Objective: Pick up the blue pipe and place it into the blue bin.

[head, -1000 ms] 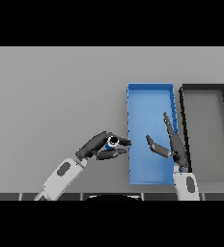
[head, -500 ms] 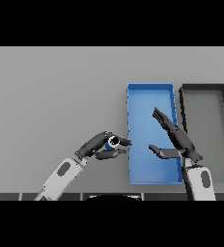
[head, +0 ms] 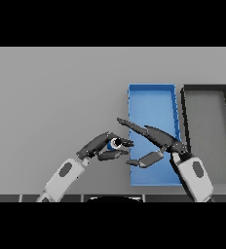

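reaching leftward now, straight-fingered right hand (head: 156, 141) nears left hand (head: 105, 146) clutching short blue pipe (head: 113, 144).

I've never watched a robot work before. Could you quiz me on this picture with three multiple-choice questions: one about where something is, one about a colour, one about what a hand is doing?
1. Where is the blue pipe?
A. inside the blue bin
B. in the left hand, left of the blue bin
C. in the dark bin

2. What colour is the bin right of the blue bin?
A. dark
B. red
C. yellow

3. How is the right hand?
A. curled round the pipe
B. open, fingers stretched out
C. out of sight

Answers: 1 B, the left hand curls round it beside the bin. 2 A, the dark bin is nearly black. 3 B, its fingers reach toward the pipe, holding nothing.
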Action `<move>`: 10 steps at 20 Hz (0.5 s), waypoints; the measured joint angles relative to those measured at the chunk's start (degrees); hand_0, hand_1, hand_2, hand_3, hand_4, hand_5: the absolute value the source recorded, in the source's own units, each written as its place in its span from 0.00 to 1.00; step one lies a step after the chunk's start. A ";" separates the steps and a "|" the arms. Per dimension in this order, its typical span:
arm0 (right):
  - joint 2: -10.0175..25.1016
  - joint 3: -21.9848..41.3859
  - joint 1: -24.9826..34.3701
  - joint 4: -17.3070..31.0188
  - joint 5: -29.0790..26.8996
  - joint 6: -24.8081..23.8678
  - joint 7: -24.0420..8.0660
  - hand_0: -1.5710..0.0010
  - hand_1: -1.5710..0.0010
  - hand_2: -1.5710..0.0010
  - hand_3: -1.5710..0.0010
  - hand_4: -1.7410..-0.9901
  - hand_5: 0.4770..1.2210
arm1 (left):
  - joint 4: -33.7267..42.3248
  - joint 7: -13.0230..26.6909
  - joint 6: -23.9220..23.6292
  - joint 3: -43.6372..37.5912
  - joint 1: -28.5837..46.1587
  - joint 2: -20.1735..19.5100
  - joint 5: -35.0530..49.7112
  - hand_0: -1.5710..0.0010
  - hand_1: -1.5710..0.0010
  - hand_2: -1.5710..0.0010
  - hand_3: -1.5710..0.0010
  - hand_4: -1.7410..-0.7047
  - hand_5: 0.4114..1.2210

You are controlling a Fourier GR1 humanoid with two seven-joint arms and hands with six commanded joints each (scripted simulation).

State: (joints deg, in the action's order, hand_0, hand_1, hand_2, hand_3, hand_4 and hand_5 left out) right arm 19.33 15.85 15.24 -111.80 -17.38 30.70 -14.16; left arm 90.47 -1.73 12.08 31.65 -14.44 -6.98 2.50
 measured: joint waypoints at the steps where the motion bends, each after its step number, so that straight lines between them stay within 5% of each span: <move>1: -0.37 0.68 0.91 0.52 -0.44 0.60 -0.75 1.00 1.00 1.00 1.00 0.65 0.07 | 0.33 -0.10 0.12 0.22 0.30 0.34 -0.11 0.00 0.00 0.00 0.05 0.00 1.00; 10: -7.52 5.87 11.58 7.45 0.44 1.95 -5.32 1.00 0.99 0.98 1.00 0.69 0.04 | 0.33 -1.70 3.23 -0.89 0.99 -0.71 -1.13 0.00 0.00 0.00 0.02 0.00 1.00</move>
State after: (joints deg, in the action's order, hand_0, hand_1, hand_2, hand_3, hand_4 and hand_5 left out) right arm 11.81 21.72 26.83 -104.35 -16.94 32.65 -19.48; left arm 90.80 -3.43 15.31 30.76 -13.45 -7.69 1.37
